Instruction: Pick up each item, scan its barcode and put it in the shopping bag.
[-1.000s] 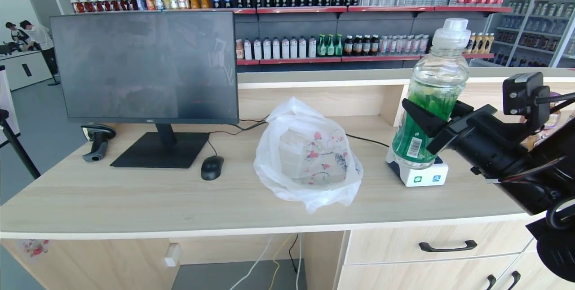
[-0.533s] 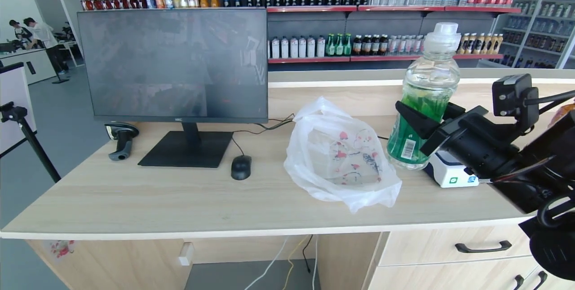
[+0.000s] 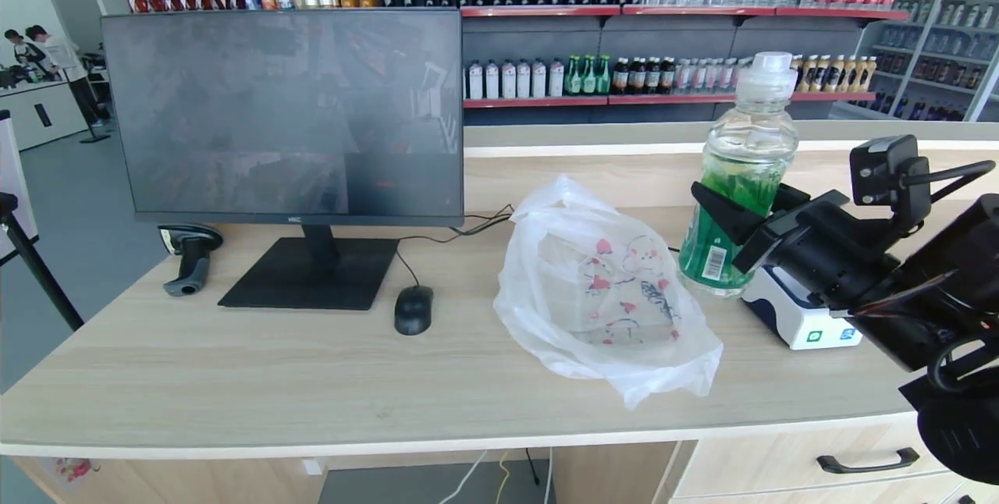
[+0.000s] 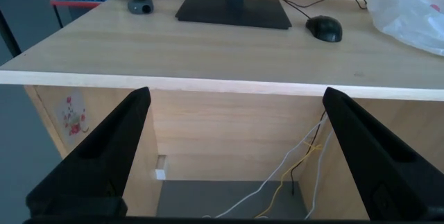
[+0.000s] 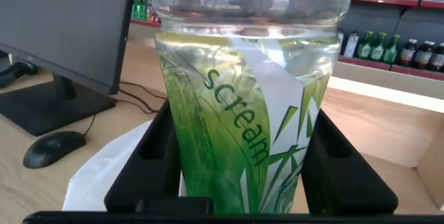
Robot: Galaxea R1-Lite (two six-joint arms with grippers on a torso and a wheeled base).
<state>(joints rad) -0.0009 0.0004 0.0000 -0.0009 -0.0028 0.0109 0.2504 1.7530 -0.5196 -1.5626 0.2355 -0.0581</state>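
Bottle: a clear bottle [image 3: 737, 200] with a green label and a white cap is held upright just beside the shopping bag [image 3: 605, 293], on the bag's side away from the monitor; its barcode is turned toward the head camera.
Right fingers: the right gripper [image 3: 740, 211] is clamped on the bottle's green lower half, one black finger [image 3: 722, 211] pressed to each side, as is also seen from the right wrist [image 5: 239, 148].
Right arm: it is stretched out level from the bag's far side, above the white scanner box [image 3: 804, 317] that sits next to the bag.
Left fingers: the left gripper [image 4: 236, 99] is spread wide, and nothing is held between its fingers [image 4: 104, 161].
Left arm: it is held low, in front of the counter [image 3: 234, 379] and below its front edge.
Bag: it is slumped on the counter, mouth upward, with printed red figures on its side.
Open room: bare counter is seen between the bag and the front edge; a mouse [image 3: 413, 309], a monitor [image 3: 285, 114] and a handheld scanner [image 3: 187, 254] are ranged beyond the bag's other side.
Behind the bag: shelves [image 3: 546, 12] of drinks are lined up.
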